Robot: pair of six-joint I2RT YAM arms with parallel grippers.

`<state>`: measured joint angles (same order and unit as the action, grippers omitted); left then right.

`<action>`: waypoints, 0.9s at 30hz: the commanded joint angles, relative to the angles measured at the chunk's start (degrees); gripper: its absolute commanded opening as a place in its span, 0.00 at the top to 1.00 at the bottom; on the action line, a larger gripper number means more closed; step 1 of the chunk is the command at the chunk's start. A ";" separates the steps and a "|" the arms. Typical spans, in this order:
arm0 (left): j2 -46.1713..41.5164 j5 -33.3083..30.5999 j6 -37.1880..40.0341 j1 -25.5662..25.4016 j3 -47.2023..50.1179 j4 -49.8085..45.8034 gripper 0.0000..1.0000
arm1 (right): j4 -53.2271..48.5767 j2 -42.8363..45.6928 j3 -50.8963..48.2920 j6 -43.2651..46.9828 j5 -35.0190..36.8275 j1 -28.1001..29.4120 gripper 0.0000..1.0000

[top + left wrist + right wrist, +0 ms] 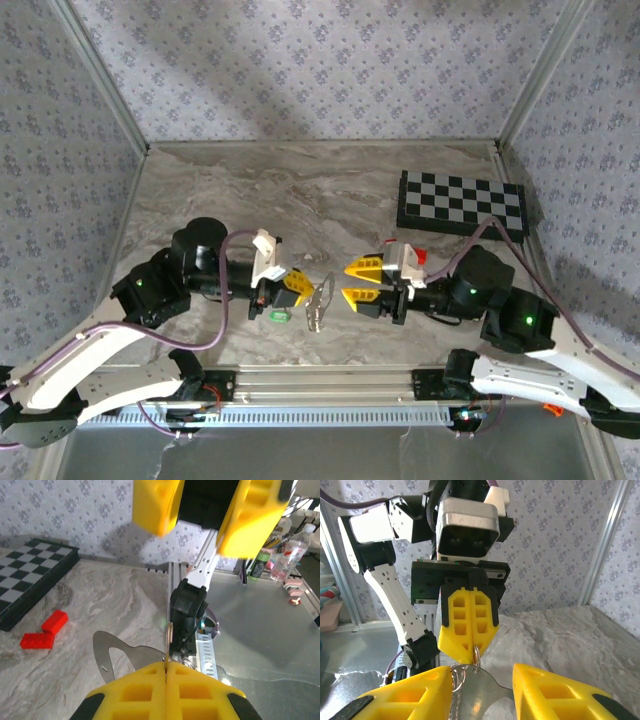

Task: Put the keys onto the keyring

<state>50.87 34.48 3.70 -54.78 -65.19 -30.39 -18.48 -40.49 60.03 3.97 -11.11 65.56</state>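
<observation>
Currently both arms reach inward over the marble-patterned table [300,190], forearms raised, so that the left gripper [303,287] and the right gripper [346,282] face each other tip to tip near the table's middle. From the top view, the keyring [320,298] lies between the two grippers as a small silvery bundle, and the green key [279,315] lies on the table just beside the left gripper on its near side, apart from the keyring. A checkerboard [462,203] lies at the far right. The right wrist view adds detail: the left gripper [469,650] points sideways with its yellow fingers pressed together on the thin wire of the keyring [476,655], from which a flat silver blade [487,697] hangs; the right gripper [482,672] has its fingers spread wide, one to either side of that bundle. The left wrist view shows the left gripper [165,666] closed on the keyring [170,632] seen edge-on, and two red bricks [45,630] beside the checkerboard.
</observation>
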 commanded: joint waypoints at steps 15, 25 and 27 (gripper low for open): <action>0.94 -2.11 3.94 -0.42 -2.62 -4.66 1.00 | -11.80 -11.01 9.76 4.91 9.56 5.80 0.51; 1.07 -2.22 4.07 -0.54 -2.30 -4.50 1.00 | -12.50 -13.27 10.62 4.82 11.05 5.80 0.64; 1.20 -2.22 4.04 -0.50 -2.27 -4.40 1.00 | -12.89 -13.89 10.81 4.82 10.40 5.81 0.65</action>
<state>51.99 32.08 6.66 -54.83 -65.73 -35.00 -30.22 -53.71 68.97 8.47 -0.80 71.02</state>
